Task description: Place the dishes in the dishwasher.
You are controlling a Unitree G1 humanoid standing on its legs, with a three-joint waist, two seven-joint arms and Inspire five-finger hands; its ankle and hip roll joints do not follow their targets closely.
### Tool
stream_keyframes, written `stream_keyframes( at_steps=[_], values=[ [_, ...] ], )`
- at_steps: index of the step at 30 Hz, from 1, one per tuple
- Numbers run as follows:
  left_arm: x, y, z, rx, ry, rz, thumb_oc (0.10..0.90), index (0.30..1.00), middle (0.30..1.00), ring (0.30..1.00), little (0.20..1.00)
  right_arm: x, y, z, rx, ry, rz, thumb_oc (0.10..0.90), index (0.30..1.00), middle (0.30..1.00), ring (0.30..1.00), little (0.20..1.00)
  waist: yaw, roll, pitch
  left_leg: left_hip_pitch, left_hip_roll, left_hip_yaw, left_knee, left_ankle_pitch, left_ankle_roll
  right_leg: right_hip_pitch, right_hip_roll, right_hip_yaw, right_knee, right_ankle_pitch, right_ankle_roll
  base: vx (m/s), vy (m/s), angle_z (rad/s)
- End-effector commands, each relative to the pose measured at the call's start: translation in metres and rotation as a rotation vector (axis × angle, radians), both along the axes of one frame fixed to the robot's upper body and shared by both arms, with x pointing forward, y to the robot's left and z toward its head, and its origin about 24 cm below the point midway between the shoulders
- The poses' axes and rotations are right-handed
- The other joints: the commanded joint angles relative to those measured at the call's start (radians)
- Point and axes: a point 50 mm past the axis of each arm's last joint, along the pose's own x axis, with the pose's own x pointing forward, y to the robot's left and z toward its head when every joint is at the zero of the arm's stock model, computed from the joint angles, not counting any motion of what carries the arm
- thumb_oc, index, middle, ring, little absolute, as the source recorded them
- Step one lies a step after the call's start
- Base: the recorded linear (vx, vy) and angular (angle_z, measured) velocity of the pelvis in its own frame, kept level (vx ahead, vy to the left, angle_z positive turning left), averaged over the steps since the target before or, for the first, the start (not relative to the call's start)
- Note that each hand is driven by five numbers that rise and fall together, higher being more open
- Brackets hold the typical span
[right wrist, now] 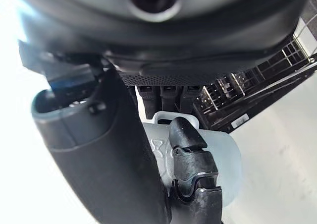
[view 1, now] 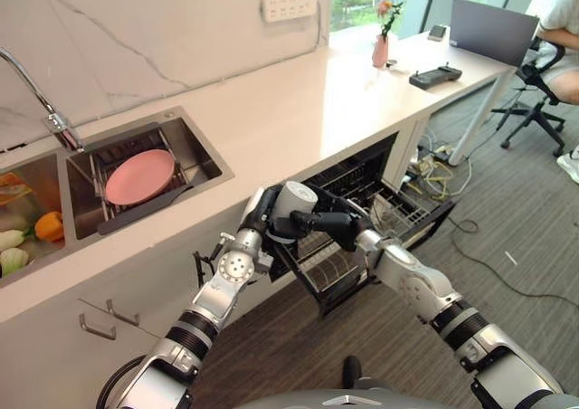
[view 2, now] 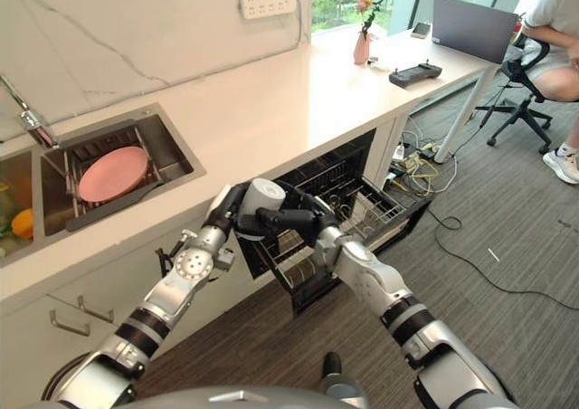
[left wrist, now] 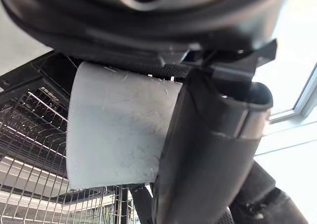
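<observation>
White cup (view 1: 294, 197) is held in my left hand (view 1: 260, 212) beside my open right hand (view 1: 333, 223) above the dishwasher rack (view 1: 398, 212); a mistimed release drops it.

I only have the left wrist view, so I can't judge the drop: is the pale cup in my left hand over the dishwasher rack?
Observer: In the head views, the pale grey cup in the left hand sits above the pulled-out black wire dishwasher rack.
Operator: And the right hand?
Observer: The right hand is at the cup too, from the opposite side.
Operator: Anything left?
Observer: A round pink plate lies in the steel sink.
</observation>
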Motion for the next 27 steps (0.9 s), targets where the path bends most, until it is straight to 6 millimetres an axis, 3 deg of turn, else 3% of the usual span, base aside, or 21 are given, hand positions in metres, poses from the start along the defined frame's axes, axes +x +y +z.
stream_keyframes(
  at_steps=[1, 3, 11, 12, 13, 20, 27],
  values=[
    [0.013, -0.087, 0.075, -0.068, -0.332, -0.305, 0.400, 0.300, 0.300, 0.300, 0.300, 0.008, 0.074, 0.066, 0.257, -0.232, 0.151, 0.800, 0.900, 0.900, 0.900, 0.900, -0.008, -0.044, -0.025, -0.041, -0.024, -0.012, 0.011, 0.005, -0.002, 0.090, -0.114, -0.023, 0.018, -0.177, 0.093, 0.00, 0.000, 0.00],
    [0.011, -0.098, 0.077, -0.069, -0.342, -0.329, 0.400, 0.300, 0.300, 0.300, 0.300, 0.004, 0.084, 0.064, 0.315, -0.197, 0.158, 0.800, 0.900, 0.900, 0.900, 0.900, -0.010, -0.044, -0.024, -0.043, -0.025, -0.015, 0.011, 0.005, -0.002, 0.089, -0.114, -0.023, 0.018, -0.177, 0.093, 0.00, 0.000, 0.00],
    [0.008, -0.108, 0.079, -0.048, -0.364, -0.353, 0.400, 0.300, 0.300, 0.300, 0.300, -0.001, 0.090, 0.057, 0.297, -0.173, 0.165, 0.800, 0.900, 0.900, 0.900, 0.900, -0.011, -0.043, -0.023, -0.043, -0.026, -0.017, 0.011, 0.004, 0.000, 0.088, -0.114, -0.021, 0.018, -0.178, 0.093, 0.00, 0.000, 0.00],
    [0.008, -0.108, 0.079, -0.044, -0.365, -0.356, 0.400, 0.300, 0.300, 0.300, 0.300, -0.002, 0.090, 0.056, 0.290, -0.171, 0.168, 0.563, 0.545, 0.545, 0.545, 0.545, -0.011, -0.043, -0.023, -0.043, -0.026, -0.017, 0.011, 0.004, 0.000, 0.089, -0.114, -0.022, 0.018, -0.178, 0.093, 0.00, 0.000, 0.00],
    [0.008, -0.109, 0.080, -0.043, -0.371, -0.357, 0.400, 0.300, 0.300, 0.300, 0.300, -0.001, 0.091, 0.057, 0.282, -0.177, 0.170, 0.400, 0.300, 0.300, 0.300, 0.300, -0.011, -0.043, -0.023, -0.042, -0.026, -0.017, 0.011, 0.003, 0.000, 0.089, -0.114, -0.021, 0.018, -0.178, 0.094, 0.00, 0.000, 0.00],
    [0.007, -0.112, 0.083, -0.040, -0.395, -0.367, 0.400, 0.300, 0.300, 0.300, 0.300, 0.002, 0.086, 0.063, 0.226, -0.253, 0.159, 0.400, 0.300, 0.300, 0.300, 0.300, -0.013, -0.042, -0.024, -0.039, -0.026, -0.016, 0.011, 0.002, 0.002, 0.091, -0.115, -0.023, 0.018, -0.179, 0.095, 0.00, 0.000, 0.00],
    [0.007, -0.109, 0.084, -0.021, -0.434, -0.300, 0.400, 0.300, 0.300, 0.300, 0.300, 0.007, 0.078, 0.083, 0.154, -0.419, -0.050, 0.400, 0.300, 0.300, 0.300, 0.300, -0.026, -0.029, -0.023, -0.034, -0.029, -0.015, 0.011, -0.003, 0.008, 0.091, -0.118, -0.019, 0.021, -0.179, 0.099, 0.00, 0.000, 0.00]
  ],
)
